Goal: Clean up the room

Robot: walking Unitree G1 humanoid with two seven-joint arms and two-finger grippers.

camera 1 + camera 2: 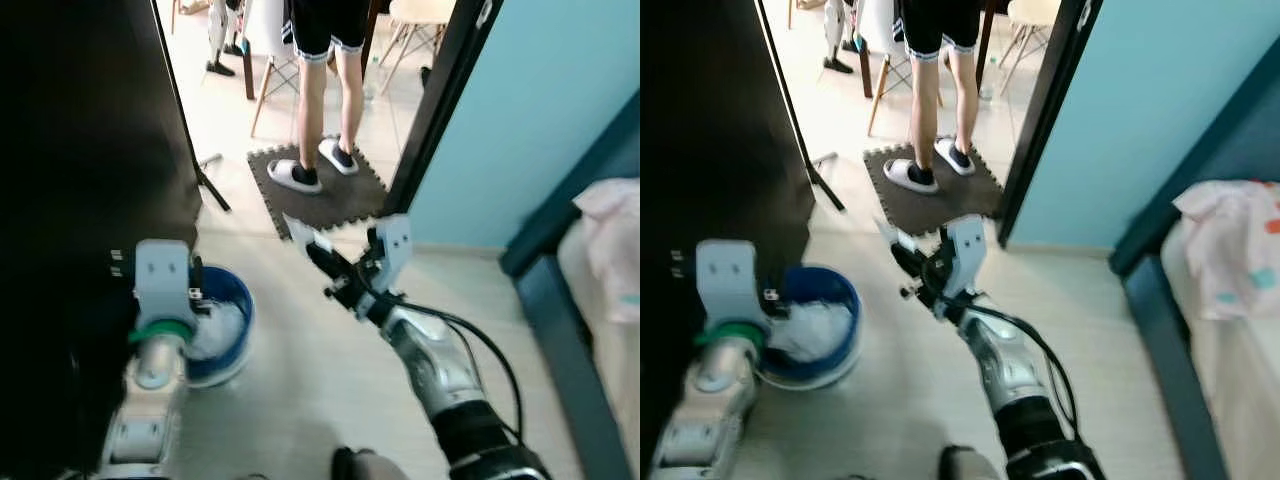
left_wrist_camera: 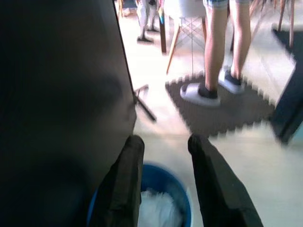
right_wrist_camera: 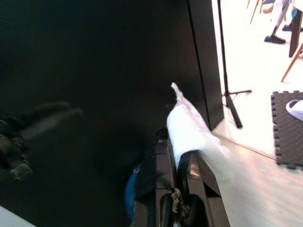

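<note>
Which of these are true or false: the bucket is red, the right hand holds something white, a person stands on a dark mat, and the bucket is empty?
The bucket is red: false, it is blue.
The right hand holds something white: true, a white wad sits between its fingers.
A person stands on a dark mat: true, in slippers.
The bucket is empty: false, white stuff lies inside.
The left hand is over the bucket: true.

A white crumpled plastic wrapper [image 3: 187, 127] sticks out from between two black fingers, pinched at its lower end; a blue bucket [image 1: 232, 300] (white rubbish already inside) stands on the pale floor
</note>
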